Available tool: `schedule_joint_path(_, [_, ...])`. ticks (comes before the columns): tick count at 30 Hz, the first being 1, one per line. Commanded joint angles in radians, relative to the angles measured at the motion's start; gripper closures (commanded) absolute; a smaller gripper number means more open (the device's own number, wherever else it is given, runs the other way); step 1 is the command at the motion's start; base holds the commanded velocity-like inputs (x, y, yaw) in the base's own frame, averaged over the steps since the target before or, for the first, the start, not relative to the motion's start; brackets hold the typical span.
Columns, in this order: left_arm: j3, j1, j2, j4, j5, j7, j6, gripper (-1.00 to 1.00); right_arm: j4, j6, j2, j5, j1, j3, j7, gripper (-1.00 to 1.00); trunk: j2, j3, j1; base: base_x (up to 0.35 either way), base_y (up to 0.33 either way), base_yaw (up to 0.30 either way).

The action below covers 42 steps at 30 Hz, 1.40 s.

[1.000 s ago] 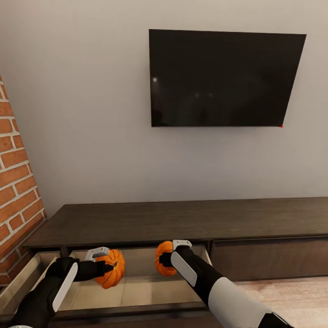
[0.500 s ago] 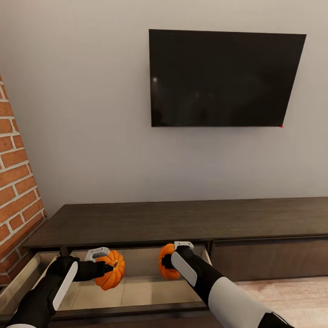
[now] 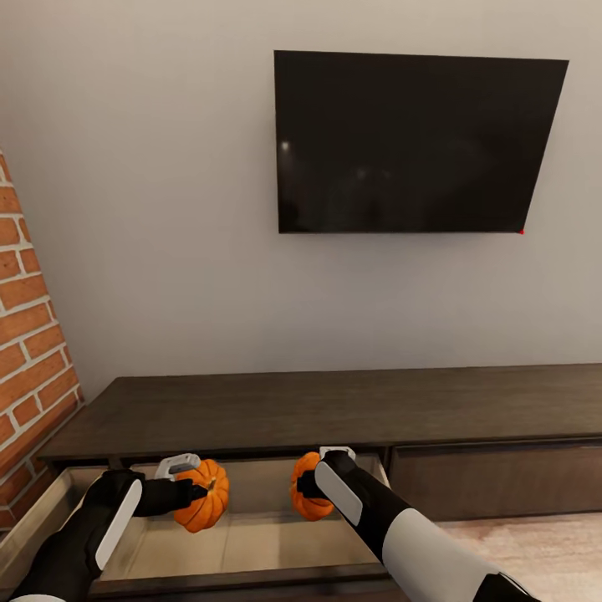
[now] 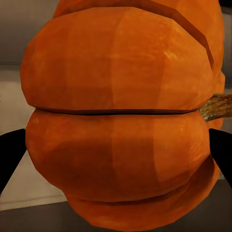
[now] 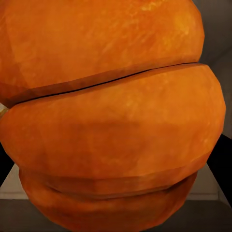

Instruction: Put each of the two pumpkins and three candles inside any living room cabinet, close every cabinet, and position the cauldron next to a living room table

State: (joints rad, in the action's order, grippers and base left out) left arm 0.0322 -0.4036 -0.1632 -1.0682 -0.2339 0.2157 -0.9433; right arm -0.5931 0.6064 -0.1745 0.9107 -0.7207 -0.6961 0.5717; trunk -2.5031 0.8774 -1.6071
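Each of my grippers holds an orange ribbed pumpkin over the pulled-out left drawer [image 3: 242, 543] of the dark-brown cabinet [image 3: 334, 405]. My left gripper [image 3: 194, 495] is shut on the left pumpkin [image 3: 203, 495], which looms large in the left wrist view [image 4: 121, 121] with its stem to one side. My right gripper [image 3: 308, 489] is shut on the right pumpkin [image 3: 305, 499], seen close in the right wrist view [image 5: 111, 116]. Both pumpkins hang above the drawer's pale floor, near its back. The candles, cauldron and table are out of view.
A black TV [image 3: 410, 142] hangs on the grey wall above the cabinet. A brick wall [image 3: 29, 334] stands at the left, close to the drawer's side. The cabinet's right front [image 3: 493, 477] is shut. Pale wood floor [image 3: 535, 552] lies at the lower right.
The right pumpkin has moved slightly right and down into the drawer. The left pumpkin has barely moved. The view has tilted a little.
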Motion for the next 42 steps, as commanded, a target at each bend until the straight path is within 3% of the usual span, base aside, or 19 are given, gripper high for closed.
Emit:
schedule_joint_path(1, [0.002,-0.001,0.000,-0.001,0.004,0.003,-0.004,1.00,-0.001,0.001,0.000,0.009,-0.001,-0.003,0.008,1.00,-0.001,0.001,0.000,0.043,0.009,0.000])
schedule_joint_path(7, [0.002,0.000,0.002,-0.001,0.004,0.002,-0.005,1.00,-0.001,0.002,0.000,0.013,-0.001,-0.003,0.008,1.00,-0.001,0.001,0.000,0.012,0.003,0.000])
schedule_joint_path(42, [0.002,0.000,0.004,-0.001,0.008,0.002,-0.002,1.00,-0.002,0.001,0.000,0.013,-0.001,-0.003,0.007,1.00,-0.009,0.136,-0.016,0.000,0.000,0.000])
